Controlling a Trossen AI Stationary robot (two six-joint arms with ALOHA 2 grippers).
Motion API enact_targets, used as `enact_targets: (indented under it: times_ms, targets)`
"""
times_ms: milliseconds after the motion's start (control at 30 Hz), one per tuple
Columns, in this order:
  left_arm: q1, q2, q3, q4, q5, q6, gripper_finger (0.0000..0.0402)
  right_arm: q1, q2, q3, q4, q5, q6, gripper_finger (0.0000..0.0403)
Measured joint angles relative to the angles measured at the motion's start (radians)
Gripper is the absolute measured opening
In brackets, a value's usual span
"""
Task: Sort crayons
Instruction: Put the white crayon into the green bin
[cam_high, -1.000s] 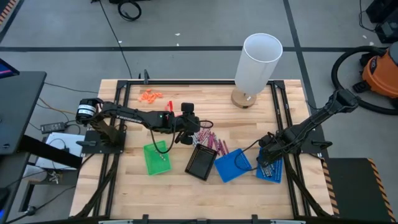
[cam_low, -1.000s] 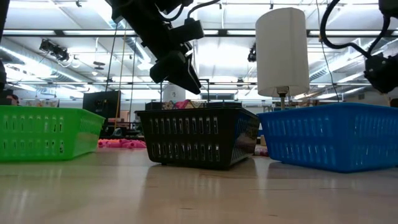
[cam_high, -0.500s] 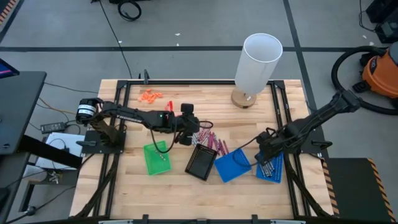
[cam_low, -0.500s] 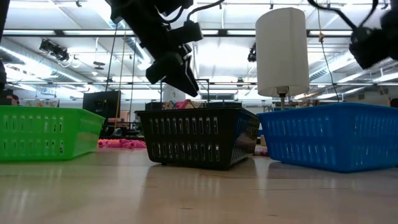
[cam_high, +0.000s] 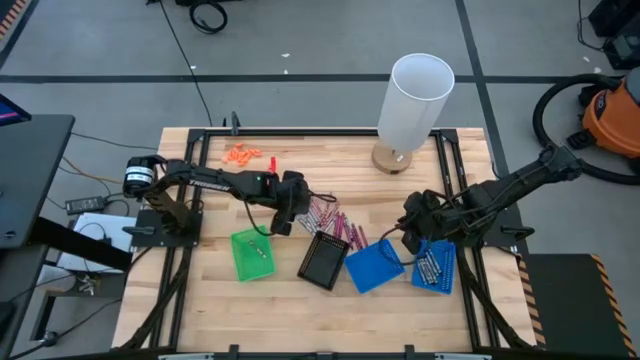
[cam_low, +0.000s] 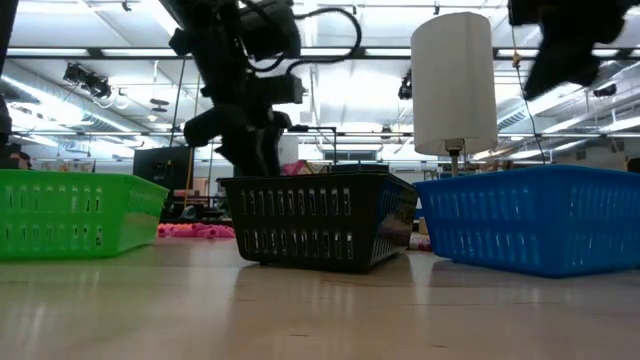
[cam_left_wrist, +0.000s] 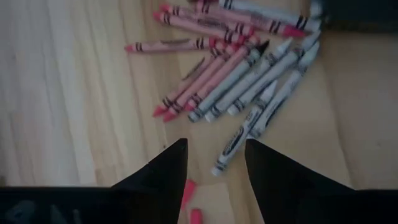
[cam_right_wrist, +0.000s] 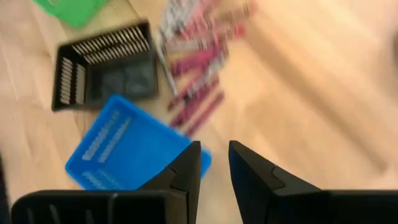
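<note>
The crayons (cam_high: 330, 222), thin pink and grey sticks, lie in a loose pile on the wooden table just beyond the black tray (cam_high: 323, 260). They also show in the left wrist view (cam_left_wrist: 242, 74) and the right wrist view (cam_right_wrist: 196, 87). My left gripper (cam_high: 285, 215) is open and empty at the pile's left edge, pointing down at the table (cam_left_wrist: 214, 155). My right gripper (cam_high: 412, 215) hangs in the air right of the pile, beyond the two blue trays, its fingers a little apart and empty (cam_right_wrist: 214, 152). Several grey crayons lie in the right blue tray (cam_high: 435, 268).
A green tray (cam_high: 252, 252) stands left of the black tray, and a blue tray (cam_high: 372, 265) right of it. Orange bits (cam_high: 242, 154) and a red bit (cam_high: 271, 165) lie at the far left. A tall white cylinder (cam_high: 412, 100) stands at the far edge.
My right gripper has risen from over the right blue tray and gone toward the table's far edge and left, toward the crayon pile. My left gripper has drawn back a little to the left, come down and tipped to point at the table.
</note>
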Motion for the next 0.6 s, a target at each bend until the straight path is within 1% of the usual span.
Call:
enact_targets:
  times_ms: [100,233,467,600]
  targets:
    - [0.008,0.0,-0.009,-0.013,0.003,0.018,0.016,-0.009,0.002,0.0,0.056,0.067,-0.122,0.0092]
    - [0.011,0.008,-0.009,-0.005,0.005,0.042,0.0152,-0.024,0.003,0.0,0.111,0.121,-0.234,0.0092]
    - [0.019,0.076,-0.009,0.045,0.026,0.08,0.0148,-0.032,0.003,0.0,0.171,0.183,-0.346,0.0092]
    - [0.022,0.098,-0.009,0.061,0.031,0.108,0.0148,-0.032,0.003,0.0,0.19,0.188,-0.381,0.0092]
